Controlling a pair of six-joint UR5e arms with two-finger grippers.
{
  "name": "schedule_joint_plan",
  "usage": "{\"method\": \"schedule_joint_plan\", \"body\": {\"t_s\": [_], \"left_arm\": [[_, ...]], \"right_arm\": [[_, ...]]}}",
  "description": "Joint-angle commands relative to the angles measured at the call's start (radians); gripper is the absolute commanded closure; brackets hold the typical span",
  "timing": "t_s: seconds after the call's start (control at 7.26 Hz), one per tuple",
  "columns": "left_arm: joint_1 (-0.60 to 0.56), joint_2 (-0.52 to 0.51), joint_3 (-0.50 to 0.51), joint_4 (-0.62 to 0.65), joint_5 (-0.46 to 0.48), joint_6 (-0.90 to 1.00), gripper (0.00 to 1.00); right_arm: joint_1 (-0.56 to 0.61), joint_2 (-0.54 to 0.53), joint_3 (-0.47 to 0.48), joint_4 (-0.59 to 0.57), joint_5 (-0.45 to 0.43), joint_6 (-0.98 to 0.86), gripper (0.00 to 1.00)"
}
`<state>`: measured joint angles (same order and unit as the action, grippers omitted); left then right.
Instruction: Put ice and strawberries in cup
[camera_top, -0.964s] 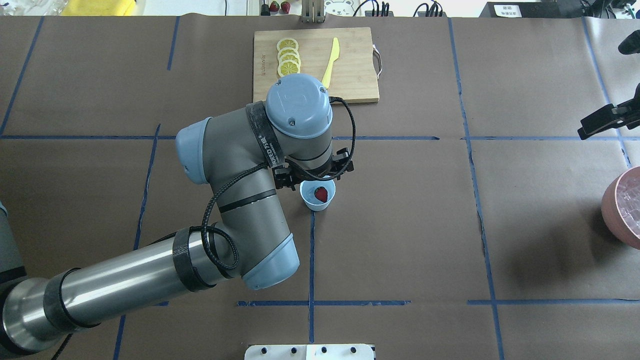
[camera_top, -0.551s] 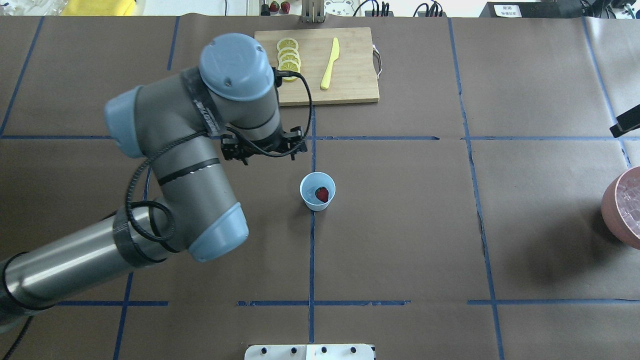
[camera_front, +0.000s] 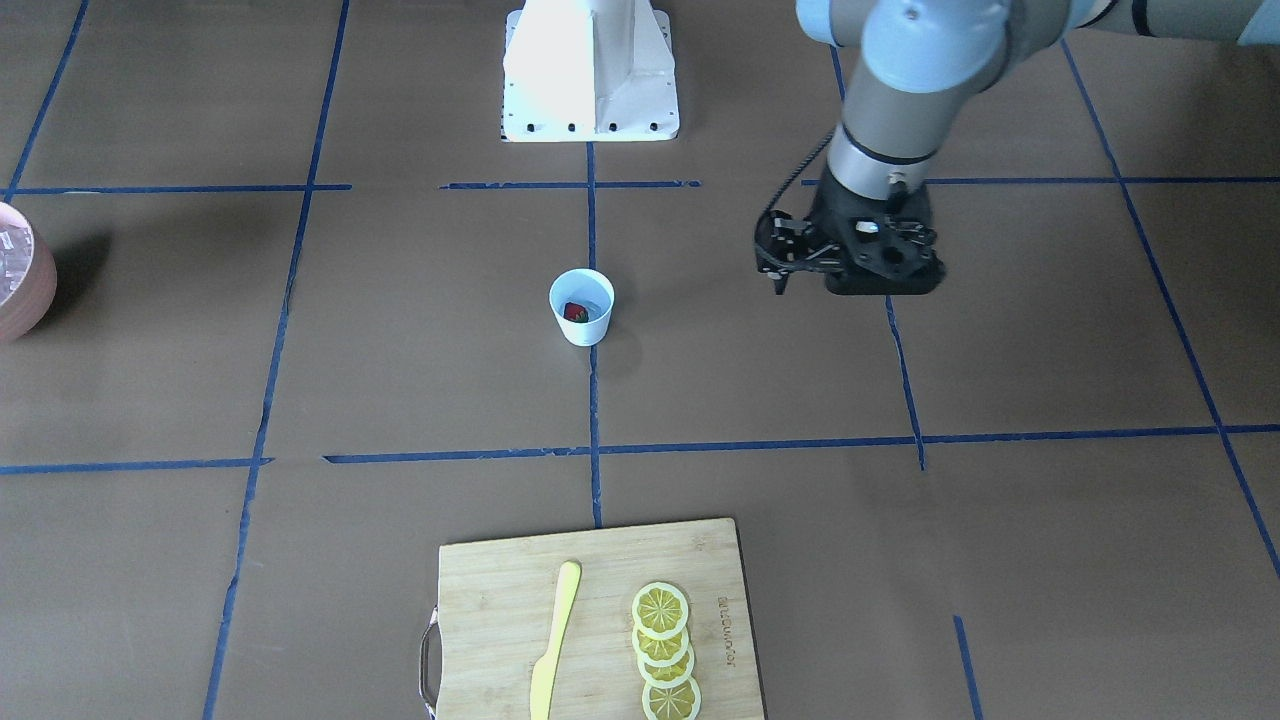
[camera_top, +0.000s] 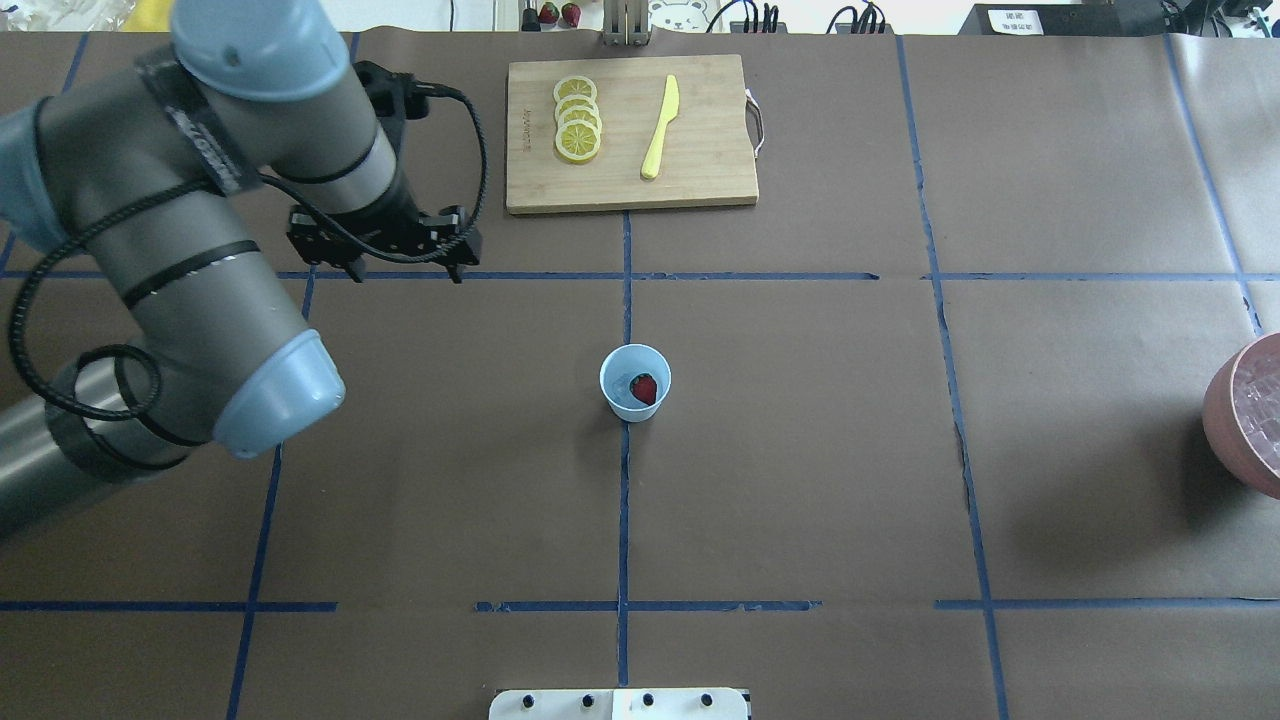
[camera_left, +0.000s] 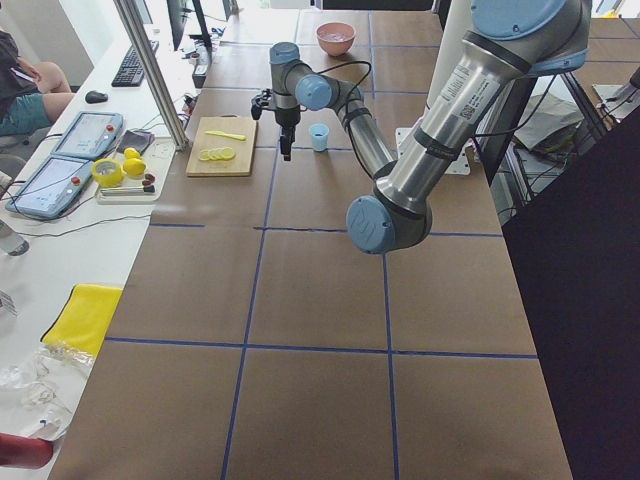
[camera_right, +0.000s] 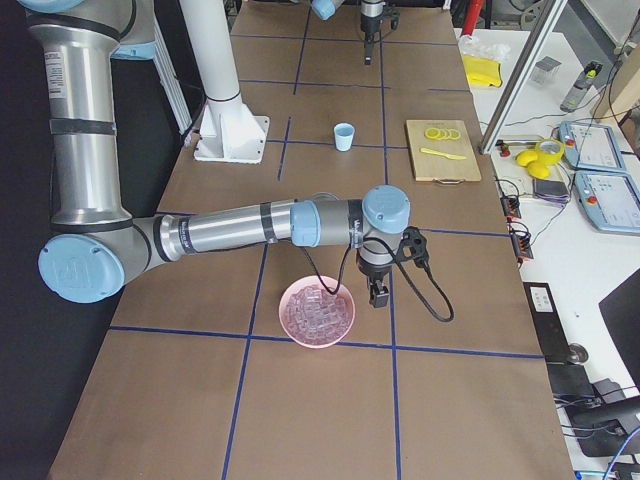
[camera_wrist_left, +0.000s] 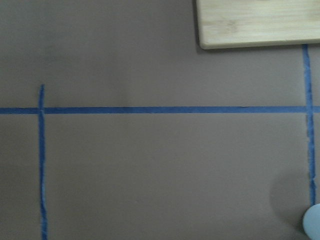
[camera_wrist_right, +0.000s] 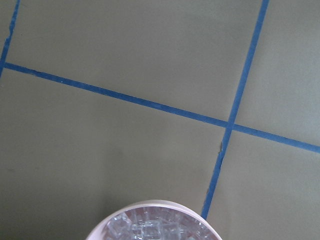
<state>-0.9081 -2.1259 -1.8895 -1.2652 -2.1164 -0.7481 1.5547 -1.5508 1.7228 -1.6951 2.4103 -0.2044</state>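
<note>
Retreating left end effector (camera_top: 405, 270) now well clear of cup (camera_top: 634, 383).

We record a brown paper covering (camera_top: 800, 480) over the table, divided into rectangles by blue tape lines (camera_top: 623, 520). On the far side in the overhead view lies a wooden cutting board (camera_top: 700, 150) with a metal handle (camera_top: 757, 122) at one end. On it are four overlapping lemon slices (camera_top: 578, 118) in a row and a yellow knife (camera_top: 661, 125) beside them, not touching. A pink bowl (camera_top: 1225, 420) sits at the table's end, well apart from the board. Side bench: two tablets (camera_left: 45, 187), a keyboard (camera_left: 131, 63), a yellow cloth (camera_left: 82, 315).
</note>
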Motion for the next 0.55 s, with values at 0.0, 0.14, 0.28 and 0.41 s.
{"method": "schedule_joint_plan", "body": {"t_s": [0.0, 0.14, 0.28, 0.41], "left_arm": [[-0.159, 0.114, 0.001, 0.003, -0.074, 0.265, 0.0], [-0.237, 0.154, 0.01, 0.003, -0.098, 0.385, 0.0], [-0.312, 0.187, 0.045, 0.003, -0.167, 0.509, 0.0], [-0.39, 0.22, 0.093, 0.003, -0.194, 0.642, 0.0]], "right_arm": [[0.045, 0.0, -0.066, 0.0, 0.009, -0.03, 0.0], [0.071, 0.001, -0.087, 0.0, 0.013, -0.026, 0.0], [0.085, 0.009, -0.085, 0.0, 0.013, -0.015, 0.0], [0.087, 0.024, -0.078, 0.002, 0.013, -0.012, 0.0]]}}
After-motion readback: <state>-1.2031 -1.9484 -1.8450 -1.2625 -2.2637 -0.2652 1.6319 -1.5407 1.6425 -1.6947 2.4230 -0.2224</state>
